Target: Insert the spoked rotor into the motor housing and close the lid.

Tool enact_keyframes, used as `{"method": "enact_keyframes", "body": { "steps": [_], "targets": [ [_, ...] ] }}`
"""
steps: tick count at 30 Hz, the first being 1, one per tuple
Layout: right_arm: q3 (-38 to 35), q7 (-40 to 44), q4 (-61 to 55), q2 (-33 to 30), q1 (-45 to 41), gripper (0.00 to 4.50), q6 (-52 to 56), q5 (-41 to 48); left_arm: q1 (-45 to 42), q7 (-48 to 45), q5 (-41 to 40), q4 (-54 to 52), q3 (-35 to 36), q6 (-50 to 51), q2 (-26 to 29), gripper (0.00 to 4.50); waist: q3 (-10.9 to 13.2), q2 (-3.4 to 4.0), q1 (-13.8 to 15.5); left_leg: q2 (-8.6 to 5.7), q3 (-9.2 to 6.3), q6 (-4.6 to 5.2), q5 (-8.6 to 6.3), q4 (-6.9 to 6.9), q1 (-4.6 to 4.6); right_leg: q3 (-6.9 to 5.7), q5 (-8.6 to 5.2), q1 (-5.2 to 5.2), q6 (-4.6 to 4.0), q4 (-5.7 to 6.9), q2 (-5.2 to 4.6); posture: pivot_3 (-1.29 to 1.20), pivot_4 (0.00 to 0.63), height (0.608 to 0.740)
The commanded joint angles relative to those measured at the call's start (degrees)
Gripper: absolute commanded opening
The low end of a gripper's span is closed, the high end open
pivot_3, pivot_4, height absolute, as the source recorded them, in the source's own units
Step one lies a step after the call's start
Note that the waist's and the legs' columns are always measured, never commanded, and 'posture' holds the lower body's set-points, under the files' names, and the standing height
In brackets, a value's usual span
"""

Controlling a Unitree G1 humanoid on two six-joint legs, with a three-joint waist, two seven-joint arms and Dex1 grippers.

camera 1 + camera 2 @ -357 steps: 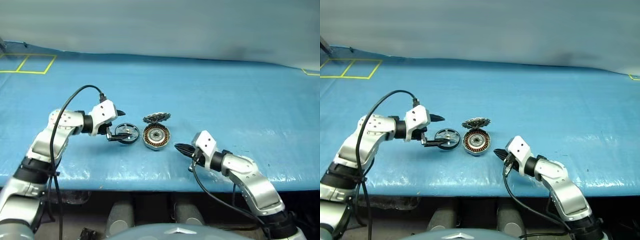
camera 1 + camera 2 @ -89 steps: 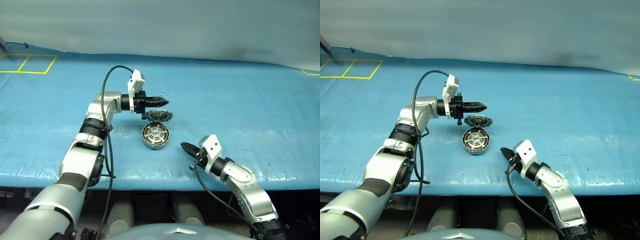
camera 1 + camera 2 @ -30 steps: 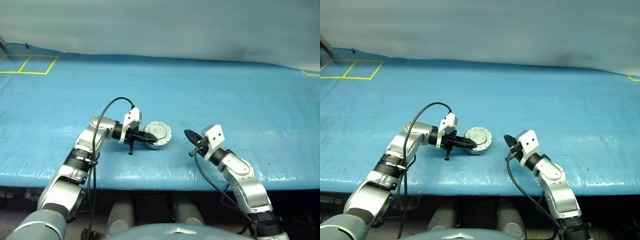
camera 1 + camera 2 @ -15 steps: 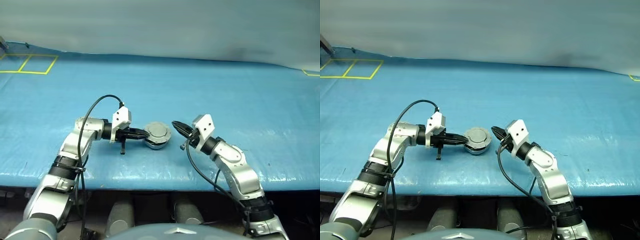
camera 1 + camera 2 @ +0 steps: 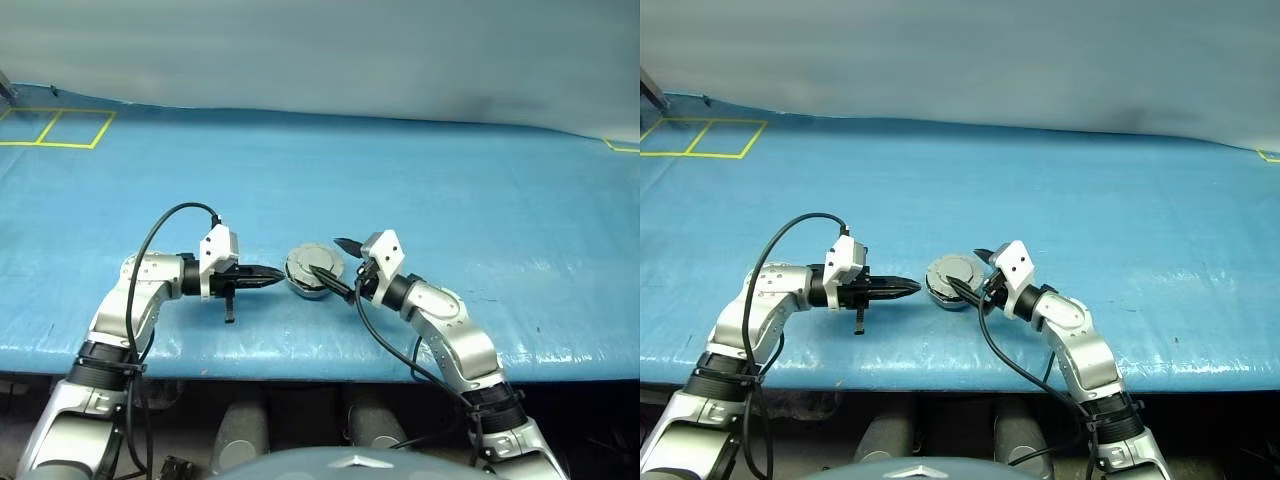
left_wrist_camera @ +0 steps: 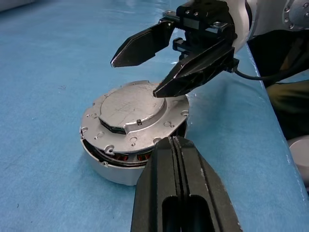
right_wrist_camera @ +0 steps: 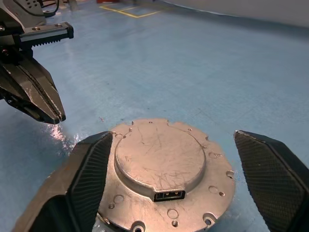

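A blue table (image 5: 480, 190) carries the motor housing (image 6: 116, 169) near its front edge, at the middle of the scene, with the lid (image 7: 164, 169) seated on top, flat side up. The right gripper (image 7: 174, 179) reaches in from the right, its fingers (image 7: 89, 166) spread wide to either side of the lid. The left gripper (image 5: 268, 277) points at the housing from just left, fingers pressed together, holding nothing.

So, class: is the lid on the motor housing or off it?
On. The lid lies flat on top of the motor housing, with copper windings showing in the gap beneath its rim.
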Motion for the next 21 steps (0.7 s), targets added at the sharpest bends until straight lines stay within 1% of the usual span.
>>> {"method": "enact_keyframes", "body": {
  "steps": [1, 17, 20, 21],
  "targets": [
    [0.4, 0.8, -0.6, 0.5, -1.4, 4.47, 0.8, 0.9, 0.7, 0.7, -1.0, -2.5, 1.1, -1.5, 0.1, 0.0, 0.0, 0.0, 0.0, 0.0, 0.0, 0.0, 0.0, 0.0, 0.0, 0.0, 0.0, 0.0, 0.0, 0.0, 0.0, 0.0, 0.15, 0.74],
    [2.7, 0.0, 4.7, 1.7, -3.9, 4.47, 1.4, -2.3, 3.5, 4.1, -1.7, -2.6, 1.7, -1.8, -1.1, 0.0, 0.0, 0.0, -0.1, 0.0, 0.0, 0.0, 0.0, -0.01, 0.0, -0.01, 0.0, -0.02, 0.0, 0.0, 0.0, 0.0, 0.15, 0.74],
    [2.9, 0.1, 5.0, 1.7, -4.1, 3.87, 1.5, -2.7, 4.0, 4.9, -1.7, -2.6, 2.1, -1.9, -1.3, 0.0, 0.0, 0.0, -0.1, 0.01, 0.0, 0.0, 0.0, -0.01, 0.02, 0.0, 0.0, -0.01, 0.0, 0.0, 0.0, 0.0, 0.15, 0.74],
    [3.0, 0.2, 5.0, 1.6, -4.1, 3.56, 1.6, -2.8, 4.1, 5.2, -1.7, -2.6, 2.2, -1.8, -1.4, 0.0, 0.0, 0.0, -0.1, 0.01, 0.0, 0.0, 0.0, -0.01, 0.02, -0.01, 0.0, -0.01, 0.0, 0.0, 0.0, 0.0, 0.15, 0.74]
  ]
}}
